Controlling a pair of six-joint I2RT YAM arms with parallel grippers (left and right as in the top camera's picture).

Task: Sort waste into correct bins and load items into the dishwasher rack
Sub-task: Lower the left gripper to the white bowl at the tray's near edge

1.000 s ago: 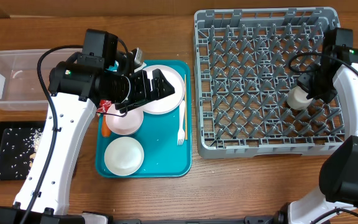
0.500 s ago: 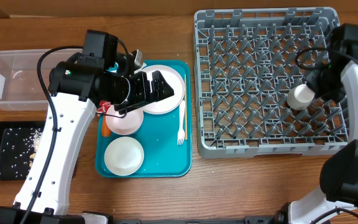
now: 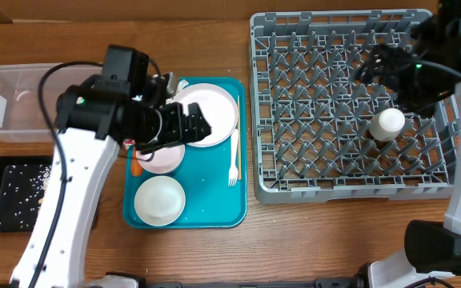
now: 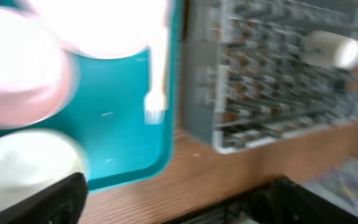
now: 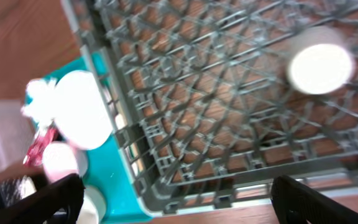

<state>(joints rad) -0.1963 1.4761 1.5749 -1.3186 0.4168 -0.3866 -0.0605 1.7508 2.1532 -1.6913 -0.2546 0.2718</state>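
A small white cup (image 3: 388,124) rests alone in the grey dishwasher rack (image 3: 326,168), right of middle. My right gripper (image 3: 378,68) hangs open above the rack, up and left of the cup (image 5: 319,62), touching nothing. On the teal tray lie a white plate (image 3: 218,108), a pink bowl (image 3: 162,158), a white bowl (image 3: 159,200) and a white fork (image 3: 234,160). My left gripper (image 3: 186,124) hovers open over the plate's left edge and the pink bowl (image 4: 17,81), nothing between its fingers. A red wrapper (image 5: 39,146) and a white napkin (image 5: 42,93) show beside the plate.
The teal tray (image 3: 214,204) sits left of the rack. A clear tub (image 3: 14,96) stands at far left, with a black tray (image 3: 6,212) holding scattered rice in front of it. An orange carrot (image 3: 137,166) lies at the tray's left edge.
My right gripper opened, let go of the cup and rose away up and left; the cup stays in the rack. My left arm shifted slightly left.
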